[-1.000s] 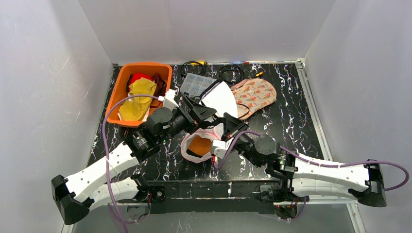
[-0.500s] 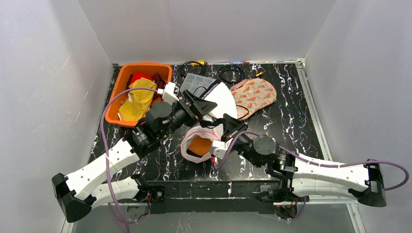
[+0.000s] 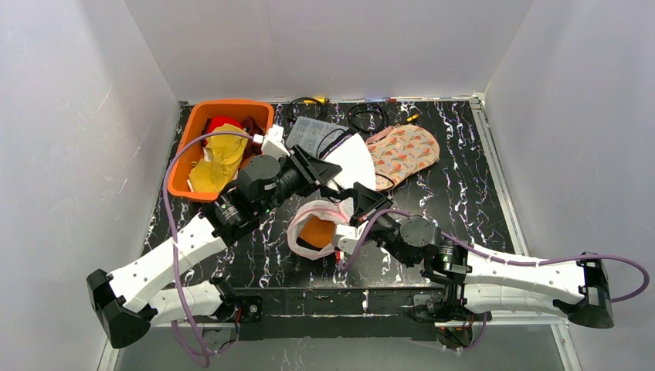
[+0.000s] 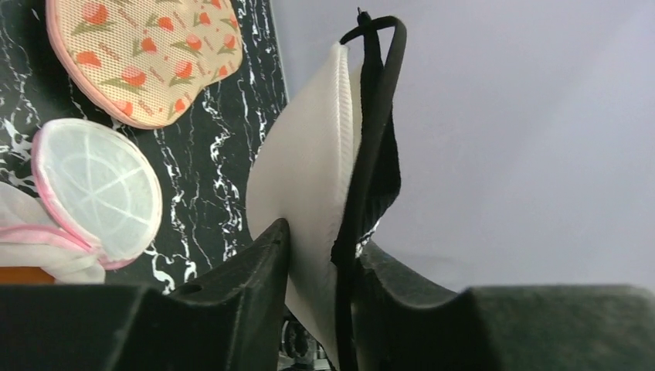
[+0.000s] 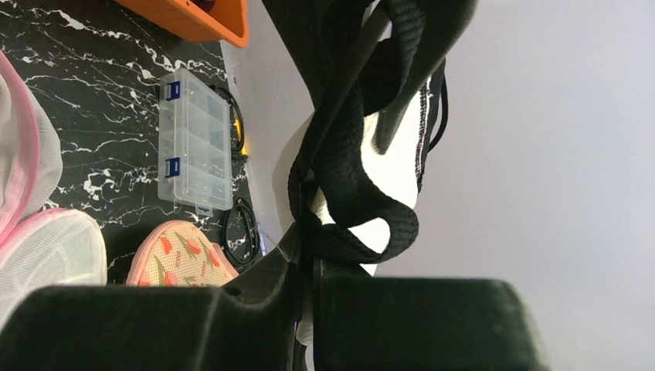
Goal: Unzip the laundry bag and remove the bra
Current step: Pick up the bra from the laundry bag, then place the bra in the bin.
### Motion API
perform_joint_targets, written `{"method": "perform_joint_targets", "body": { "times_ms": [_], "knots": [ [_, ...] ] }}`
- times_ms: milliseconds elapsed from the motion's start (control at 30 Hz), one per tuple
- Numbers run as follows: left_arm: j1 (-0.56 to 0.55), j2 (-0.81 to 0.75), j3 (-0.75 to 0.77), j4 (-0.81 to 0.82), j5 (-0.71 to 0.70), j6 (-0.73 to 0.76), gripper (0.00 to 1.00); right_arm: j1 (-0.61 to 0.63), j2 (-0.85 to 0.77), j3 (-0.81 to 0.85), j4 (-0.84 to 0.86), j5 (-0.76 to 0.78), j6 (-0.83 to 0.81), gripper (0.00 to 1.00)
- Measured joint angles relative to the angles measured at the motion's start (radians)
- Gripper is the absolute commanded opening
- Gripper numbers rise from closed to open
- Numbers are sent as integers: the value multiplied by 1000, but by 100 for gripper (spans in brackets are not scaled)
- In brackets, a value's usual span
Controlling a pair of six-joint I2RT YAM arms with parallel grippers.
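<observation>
The bra [image 3: 354,160], a white cup with black straps, hangs in the air between both grippers, above the table's middle. My left gripper [image 3: 323,171] is shut on the cup's lower edge; in the left wrist view the white cup [image 4: 309,178] and a black strap sit pinched between the jaws of the left gripper [image 4: 320,255]. My right gripper [image 3: 357,197] is shut on a black strap [image 5: 347,193], which loops above the jaws of the right gripper [image 5: 309,255]. The laundry bag [image 3: 313,232], white mesh with pink trim, lies open below, something orange inside.
An orange bin [image 3: 179,166] with yellow and red cloth stands at the back left. A clear compartment box [image 3: 309,133], black cables [image 3: 367,116] and a floral mesh pouch [image 3: 403,151] lie along the back. White walls enclose the table on three sides.
My left gripper has closed from wide open onto the bra's white cup, and its arm has shifted slightly toward the back. The right arm has held still.
</observation>
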Motion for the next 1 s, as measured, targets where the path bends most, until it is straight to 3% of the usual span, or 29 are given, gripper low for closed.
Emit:
{"method": "perform_joint_targets", "body": {
  "times_ms": [67,100,233,267,300,400,533,667,800,900,1000],
  "knots": [
    [0,3,0,-3,-2,6,20,0,0,0,-4,0,0,6],
    [0,3,0,-7,-3,9,16,0,0,0,-6,0,0,16],
    [0,3,0,-8,-4,15,6,0,-5,14,-48,-7,24,70],
    [0,3,0,-8,-5,17,4,1,-10,24,-71,-17,36,88],
    [0,3,0,-8,-6,20,2,2,-13,40,-100,-28,55,97],
    [0,-5,-1,-12,-11,29,0,5,-9,141,-225,-66,148,99],
    [3,-45,-15,-24,-42,62,0,5,46,403,-398,-153,353,99],
    [25,-103,-16,-68,-68,117,0,5,127,682,-474,-229,658,99],
    [61,-194,-16,-143,-114,203,0,6,206,881,-528,-196,946,99],
    [90,-263,-5,-233,-174,299,0,-5,266,958,-566,-118,1125,99],
    [130,-299,35,-331,-244,397,0,-99,292,908,-573,-114,1291,99]
  ]
}}
